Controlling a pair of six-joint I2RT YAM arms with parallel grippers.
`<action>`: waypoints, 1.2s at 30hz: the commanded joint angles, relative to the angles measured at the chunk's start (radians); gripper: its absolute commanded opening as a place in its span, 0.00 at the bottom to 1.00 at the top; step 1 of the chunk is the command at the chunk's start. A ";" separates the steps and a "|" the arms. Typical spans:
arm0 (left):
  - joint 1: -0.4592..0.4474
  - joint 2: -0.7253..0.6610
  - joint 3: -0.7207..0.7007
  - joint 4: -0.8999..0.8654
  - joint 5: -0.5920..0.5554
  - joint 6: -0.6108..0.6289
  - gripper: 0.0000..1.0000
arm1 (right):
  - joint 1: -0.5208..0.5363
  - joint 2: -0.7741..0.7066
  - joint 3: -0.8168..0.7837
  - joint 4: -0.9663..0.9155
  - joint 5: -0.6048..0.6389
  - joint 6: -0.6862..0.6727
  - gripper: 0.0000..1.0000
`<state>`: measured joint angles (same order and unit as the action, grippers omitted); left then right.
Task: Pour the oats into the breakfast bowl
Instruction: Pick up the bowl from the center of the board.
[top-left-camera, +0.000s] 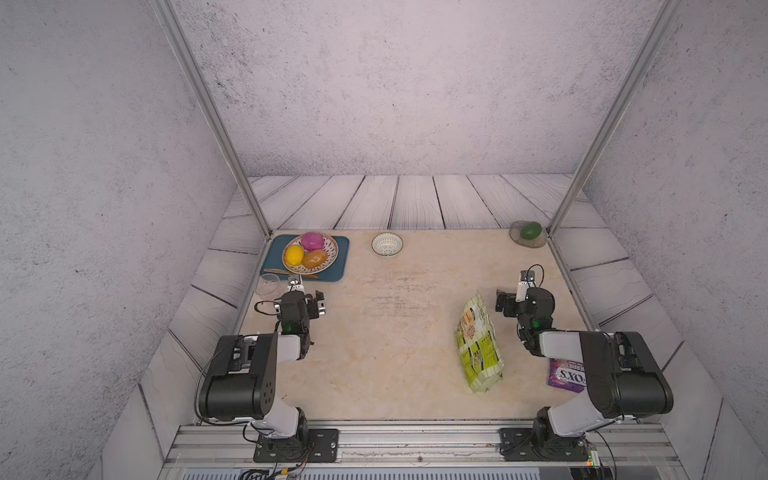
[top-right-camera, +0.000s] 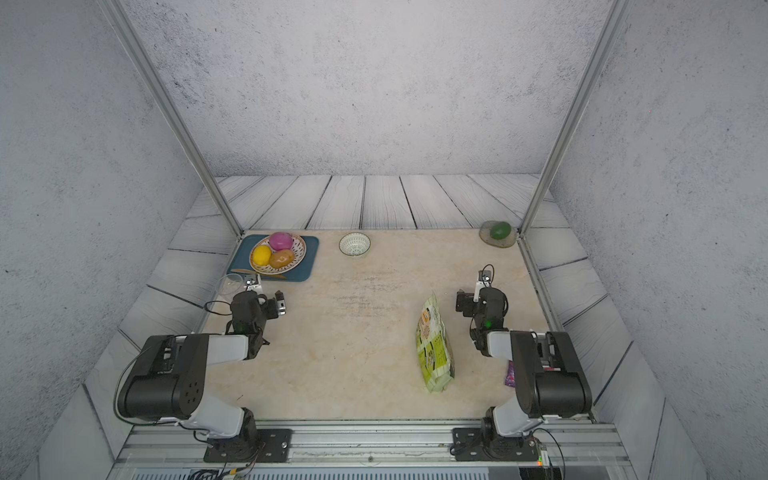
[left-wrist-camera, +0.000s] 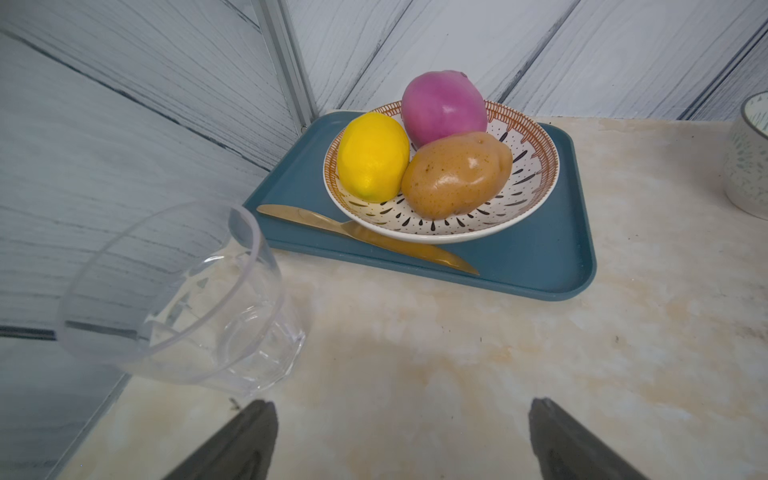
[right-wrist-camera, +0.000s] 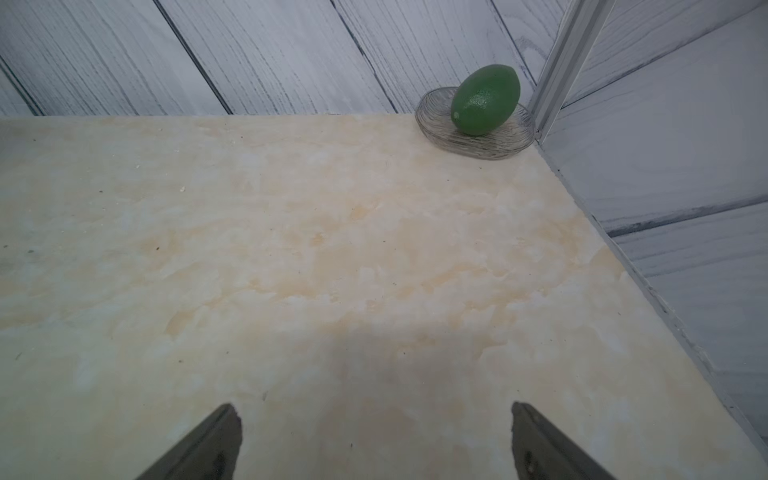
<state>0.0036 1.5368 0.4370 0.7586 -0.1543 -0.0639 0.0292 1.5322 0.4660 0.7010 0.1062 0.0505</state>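
The only writing that can be read is on the purple bag (top-left-camera: 566, 376) beside the right arm's base: white letters "FOX'S", upside down in a top view, with part of "BERRIES" above them; in a top view (top-right-camera: 509, 372) the arm hides most of it. The oats bag (top-left-camera: 478, 345) (top-right-camera: 434, 348), yellow-green with an orange-white label near its top, carries print too small to read. It sits on the table (top-left-camera: 374, 365) between the arms, near the right gripper (right-wrist-camera: 374, 405) and untouched; whether it stands or lies, or is opened, I cannot tell. The breakfast bowl (top-left-camera: 387, 244) (top-right-camera: 354, 243) stands at the table's far edge, well apart from the bag, its dark-lined white inside showing bare. Just beside it a blue tray (left-wrist-camera: 540, 266) holds a patterned dish (left-wrist-camera: 536, 178) with a lemon (left-wrist-camera: 372, 156), a pink-purple onion (left-wrist-camera: 442, 108) and a potato (left-wrist-camera: 455, 176), and a gold knife (left-wrist-camera: 374, 239) lies partly under the dish's rim. A clear cup (left-wrist-camera: 174, 299) with nothing in it stands near the tray's corner, near the left gripper (left-wrist-camera: 401, 405). In the far right corner a glass dish (right-wrist-camera: 478, 145) holds a green lime (right-wrist-camera: 485, 99). Both claws stand wide apart above bare tabletop, gripping nothing.
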 joint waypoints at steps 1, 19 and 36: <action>-0.005 -0.015 0.020 -0.006 -0.011 0.006 1.00 | -0.002 -0.003 -0.002 0.009 -0.002 -0.004 0.99; -0.005 -0.147 0.117 -0.283 -0.079 -0.025 1.00 | -0.002 -0.206 0.150 -0.428 0.069 0.068 0.99; -0.027 -0.158 0.801 -1.265 0.104 -0.450 0.88 | -0.057 -0.394 0.548 -1.464 0.018 0.584 0.99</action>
<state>0.0055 1.3296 1.1561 -0.3458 -0.1772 -0.4881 -0.0311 1.1988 0.9932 -0.6209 0.2413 0.6167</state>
